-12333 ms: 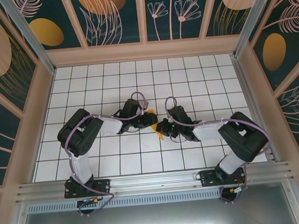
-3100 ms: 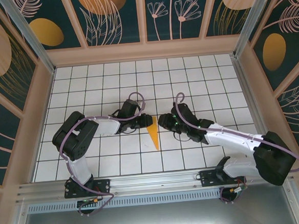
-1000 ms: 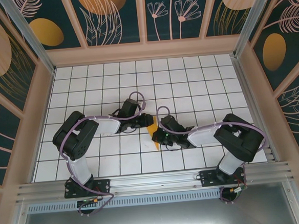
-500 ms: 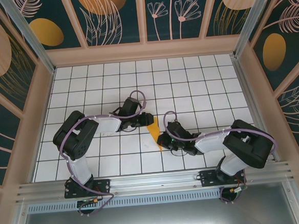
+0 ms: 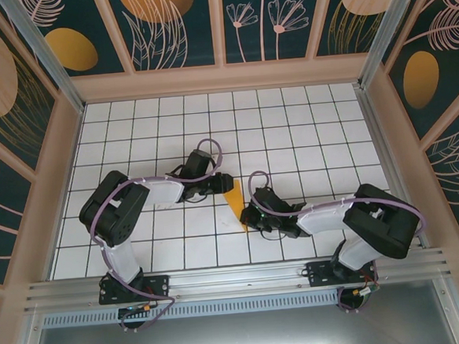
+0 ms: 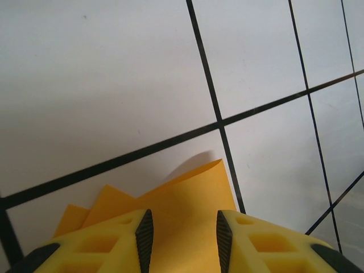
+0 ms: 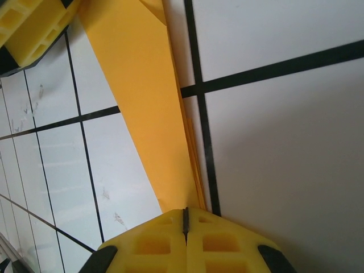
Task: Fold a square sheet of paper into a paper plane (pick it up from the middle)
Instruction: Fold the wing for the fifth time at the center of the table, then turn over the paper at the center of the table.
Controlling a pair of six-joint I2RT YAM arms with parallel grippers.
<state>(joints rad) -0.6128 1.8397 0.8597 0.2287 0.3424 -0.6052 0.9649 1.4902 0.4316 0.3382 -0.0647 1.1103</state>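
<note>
- the paper plane (image 5: 235, 201) lies flat on the tiled table (image 5: 289, 128), about midway between the two arms. it is a slim orange dart with its wide end far and its narrow tip near.
- the left gripper (image 6: 185, 234) sits over the wide far end with its jaws partly apart. the paper shows flat in the gap between the black pads (image 6: 144, 233), so it looks loosely straddled rather than clamped.
- the right gripper (image 7: 185, 219) has its fingers pressed fully together, and their tips meet the narrow near end of the plane. it cannot be told whether they pinch the tip or only press down on it.
- the step in hand looks like setting the long crease: one end steadied, the other rubbed flat.
- to do it well, the left jaws would need to bear down or close on the wide end first, so the dart cannot swivel on the smooth tiles.
- the right fingertips should then travel along the fold line itself, just beside the dark grid line (image 7: 199, 114), not across the layers.
- pressure should be light and even, since thin stacked layers fan apart easily, as the wide end already hints.
- a likely fault is dragging the whole plane nearward instead of creasing it.
</note>
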